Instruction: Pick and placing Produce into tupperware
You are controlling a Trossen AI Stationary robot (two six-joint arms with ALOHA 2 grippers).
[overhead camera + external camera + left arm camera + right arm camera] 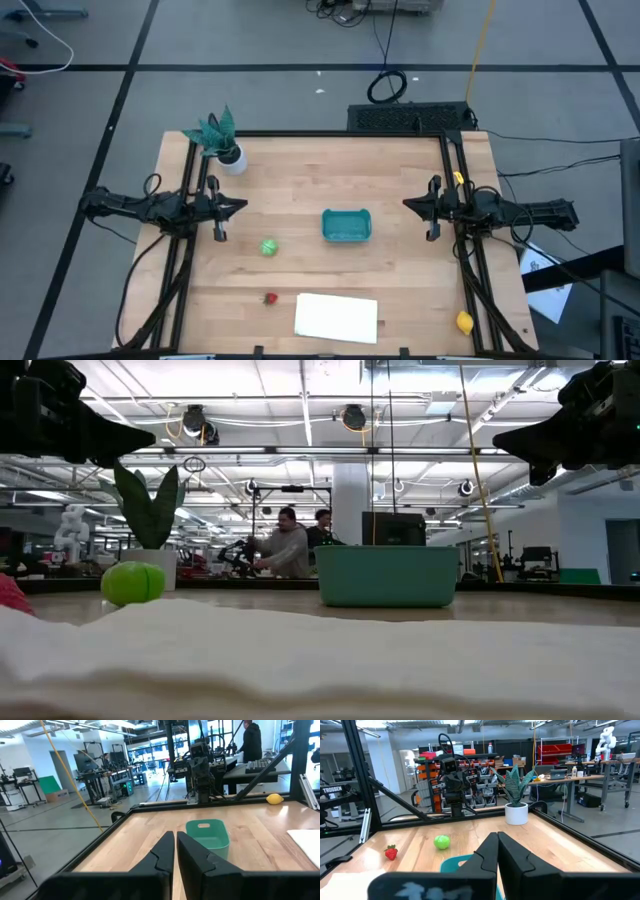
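The teal tupperware tub stands on the table right of centre, also in the low view and the left wrist view. The light-green fruit lies left of it. The red strawberry rests near the white sheet. The yellow lemon sits by the table's near right corner. My left gripper hovers shut at the table's left side. My right gripper hovers shut at the right side, beside the tub.
A teal leafy plant in a white pot stands at the far left corner. A flat white sheet lies at the near edge. A black frame rims the table. People stand at benches beyond the table.
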